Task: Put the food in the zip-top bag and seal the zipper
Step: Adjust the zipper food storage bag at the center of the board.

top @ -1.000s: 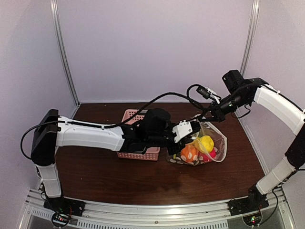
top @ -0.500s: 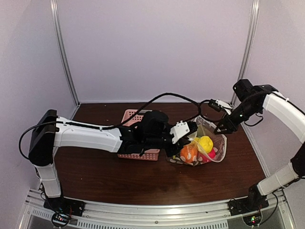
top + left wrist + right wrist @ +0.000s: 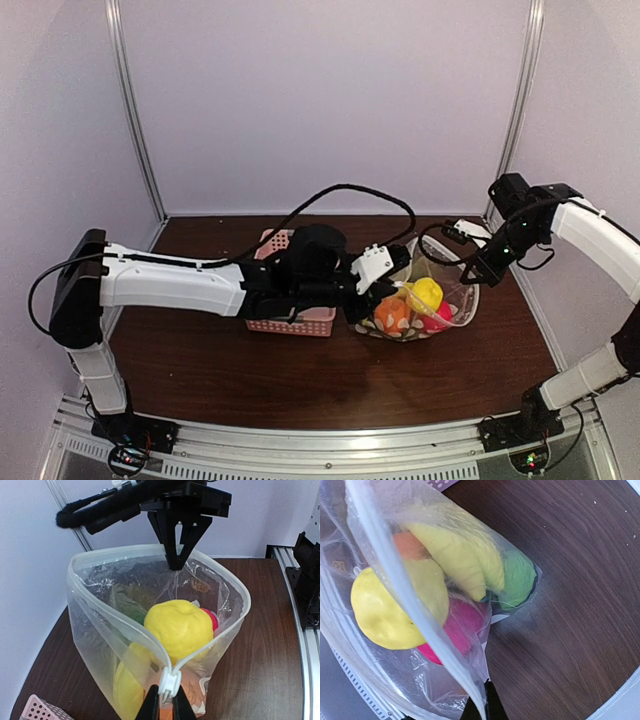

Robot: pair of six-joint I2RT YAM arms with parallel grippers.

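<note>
The zip-top bag stands open on the table with the food inside: a yellow piece, an orange and a red ball. The left wrist view shows the yellow piece at the mouth. My left gripper is shut on the white slider of the zipper at the bag's near end. My right gripper is shut on the bag's far rim. The right wrist view shows a banana, a green piece and the red ball through the plastic.
A pink lattice basket sits on the table just left of the bag, under my left arm. A black cable arcs over the bag from the left arm. The brown table is ringed by pale walls.
My right gripper has swung right and down from above the bag to its far rim, pulling the mouth wide. My left gripper has stayed at the bag's left end.
</note>
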